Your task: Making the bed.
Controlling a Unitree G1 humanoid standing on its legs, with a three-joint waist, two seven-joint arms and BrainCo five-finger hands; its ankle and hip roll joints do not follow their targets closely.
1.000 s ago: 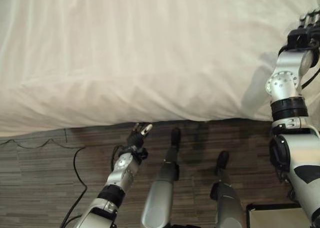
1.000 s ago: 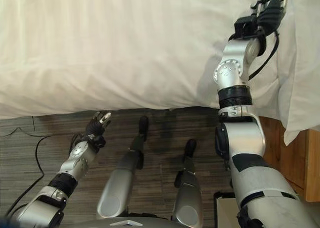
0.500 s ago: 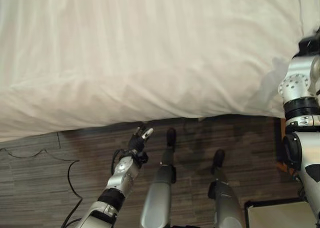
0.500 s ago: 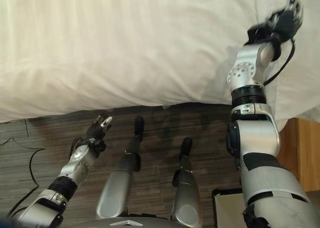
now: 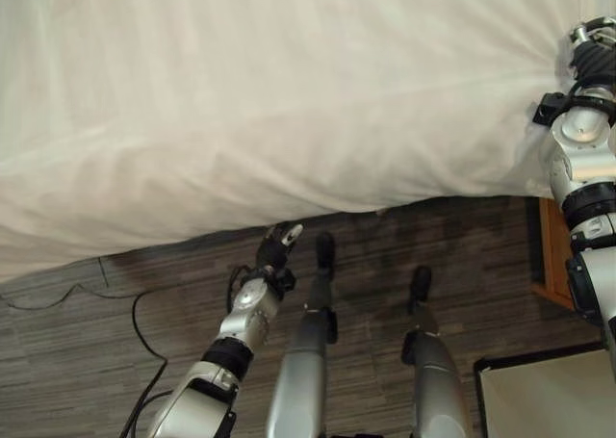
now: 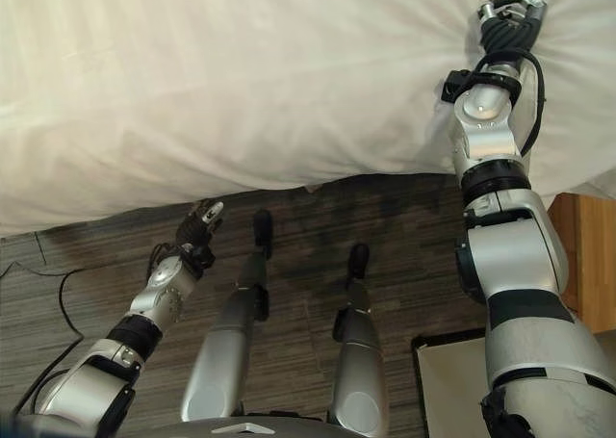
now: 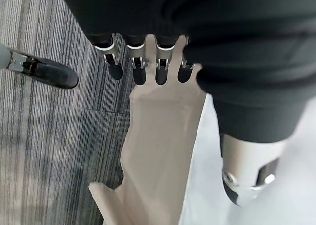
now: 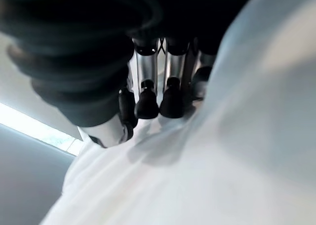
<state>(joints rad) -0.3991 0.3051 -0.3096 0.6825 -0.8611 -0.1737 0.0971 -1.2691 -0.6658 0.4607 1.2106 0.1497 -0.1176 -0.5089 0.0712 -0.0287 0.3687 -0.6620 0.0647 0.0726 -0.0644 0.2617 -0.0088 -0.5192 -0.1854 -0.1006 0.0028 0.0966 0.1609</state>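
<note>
The right hand [image 6: 508, 19] is raised at the far right side of the bed, its fingers curled into the white duvet [image 5: 289, 91], and the cloth puckers toward that hand, so it looks to be gripping a fold of the cover; the right wrist view shows dark fingertips [image 8: 146, 104] pressed down into white fabric. The left hand [image 6: 199, 228] hangs low over the striped grey floor [image 5: 87, 351] just below the duvet's hanging edge, fingers loosely straight and holding nothing, and the left wrist view shows its fingertips [image 7: 139, 72] in a row above the floor and a pale strip of the bed's side. The duvet itself covers the bed from edge to edge, with soft ridges running across it and its near hem drooping unevenly, lower on the left than on the right. The step in hand seems to be drawing the cover straight at the right corner. To do it well, the right hand would need to keep a firm pinch on the fold and pull evenly along the bed's edge rather than upward, so the wrinkles flatten instead of bunching; the left hand could usefully take the hem on its side to level it. Counted: one duvet, two robot hands, one wooden bedside piece [image 6: 592, 255] at the right, and one dark-rimmed tray or bin [image 5: 544, 395] on the floor.
</note>
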